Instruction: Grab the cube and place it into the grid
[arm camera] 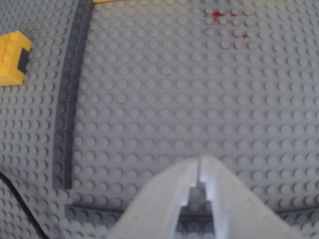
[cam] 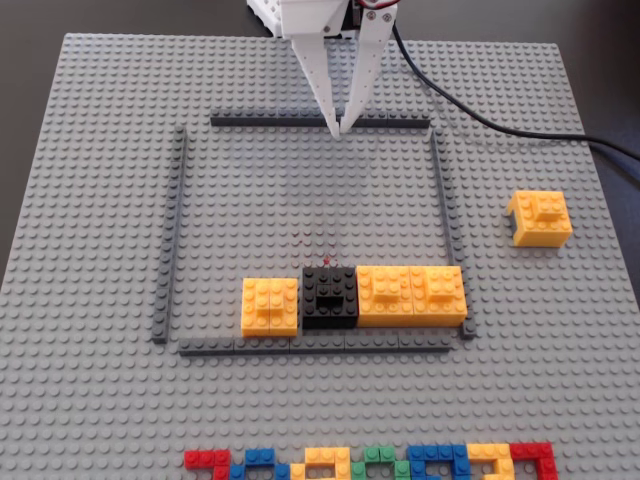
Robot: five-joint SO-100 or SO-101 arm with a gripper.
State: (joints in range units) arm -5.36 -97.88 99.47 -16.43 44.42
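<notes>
The baseplate (cam: 100, 400) fills the fixed view. The grid (cam: 181, 230) sits mid-frame. The tool (cam: 338, 128) hangs at top centre over the grid's upper strip, tips together and empty. The cube (cam: 541, 218) lies right of centre, outside the grid, well apart from the tool, lower right of it.

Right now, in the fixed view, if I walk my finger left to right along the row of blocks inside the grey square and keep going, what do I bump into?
Square yellow block → black block → wide yellow block → the grid's right strip → the cube, sitting alone outside the grid.
</notes>
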